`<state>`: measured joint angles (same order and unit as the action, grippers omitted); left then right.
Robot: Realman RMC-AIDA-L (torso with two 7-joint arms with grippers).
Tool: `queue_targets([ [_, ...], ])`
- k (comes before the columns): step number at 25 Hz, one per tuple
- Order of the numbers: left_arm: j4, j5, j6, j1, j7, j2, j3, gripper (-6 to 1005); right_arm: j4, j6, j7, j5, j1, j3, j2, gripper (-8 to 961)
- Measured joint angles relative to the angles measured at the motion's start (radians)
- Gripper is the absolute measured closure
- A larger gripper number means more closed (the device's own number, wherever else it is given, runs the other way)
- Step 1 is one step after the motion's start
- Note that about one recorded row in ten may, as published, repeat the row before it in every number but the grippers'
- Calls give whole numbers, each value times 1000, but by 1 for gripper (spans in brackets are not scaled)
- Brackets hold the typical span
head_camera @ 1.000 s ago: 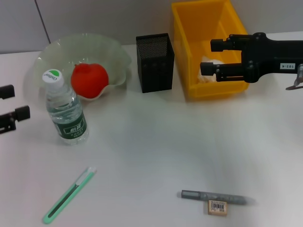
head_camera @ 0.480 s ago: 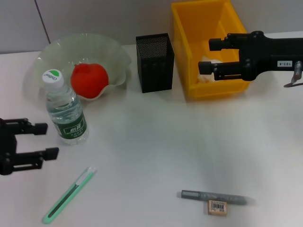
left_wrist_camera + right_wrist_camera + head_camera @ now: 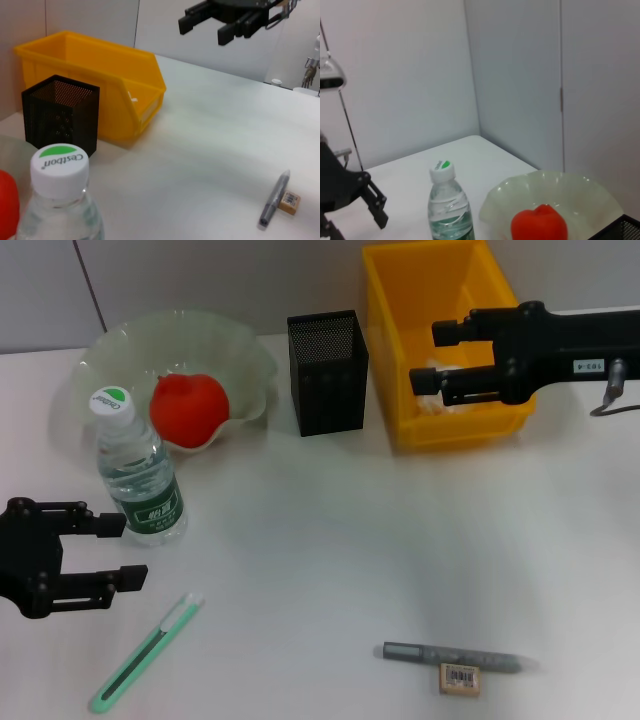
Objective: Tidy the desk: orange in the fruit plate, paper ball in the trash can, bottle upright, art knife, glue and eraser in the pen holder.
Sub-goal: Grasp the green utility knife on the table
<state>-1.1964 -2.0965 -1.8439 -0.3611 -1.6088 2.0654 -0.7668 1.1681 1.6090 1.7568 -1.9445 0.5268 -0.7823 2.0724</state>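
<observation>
White desk (image 3: 330,550), pale wall behind; contents listed near to far.

Near edge: one green art knife (image 3: 145,653), one grey glue stick (image 3: 455,656), one eraser (image 3: 459,679) touching the glue stick. All three lie flat, well apart from the holder.

Left gripper (image 3: 105,553): fingers spread wide, holding nothing, just above the knife and beside the bottle.

Middle: one water bottle (image 3: 138,470), upright, capped.

Far: one fruit plate (image 3: 120,350) holding one orange (image 3: 188,408); one black mesh pen holder (image 3: 327,372); one yellow trash bin (image 3: 437,340) with one paper ball (image 3: 428,380) inside.

Right gripper (image 3: 429,357): fingers apart, empty, hovering over the bin.

Step in hand, by judgement: orange, paper and bottle appear settled; stationery remains. The knife looks the likely next item, calling for the left gripper to descend, line up across the thin handle and close.
</observation>
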Motion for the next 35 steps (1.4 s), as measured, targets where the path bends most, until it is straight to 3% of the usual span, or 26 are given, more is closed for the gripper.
queue_targets([
  [5,14,-5,23,-5,-4,3,-12,333,21,4,27,-1,9,41,-16,197],
  [12,60,-9,72,-11,-4,0,-15,333,6,62,31,8,10,231,-45,197],
  [18,62,-20,79,-9,-4,1,-24,333,-34,90,75,20,5,293,-70,197],
  [30,64,-33,116,-4,-27,3,-102,332,-38,108,78,21,-10,288,-61,197],
  [35,64,-39,185,0,-68,1,-177,332,-35,122,89,22,-10,286,-57,197],
])
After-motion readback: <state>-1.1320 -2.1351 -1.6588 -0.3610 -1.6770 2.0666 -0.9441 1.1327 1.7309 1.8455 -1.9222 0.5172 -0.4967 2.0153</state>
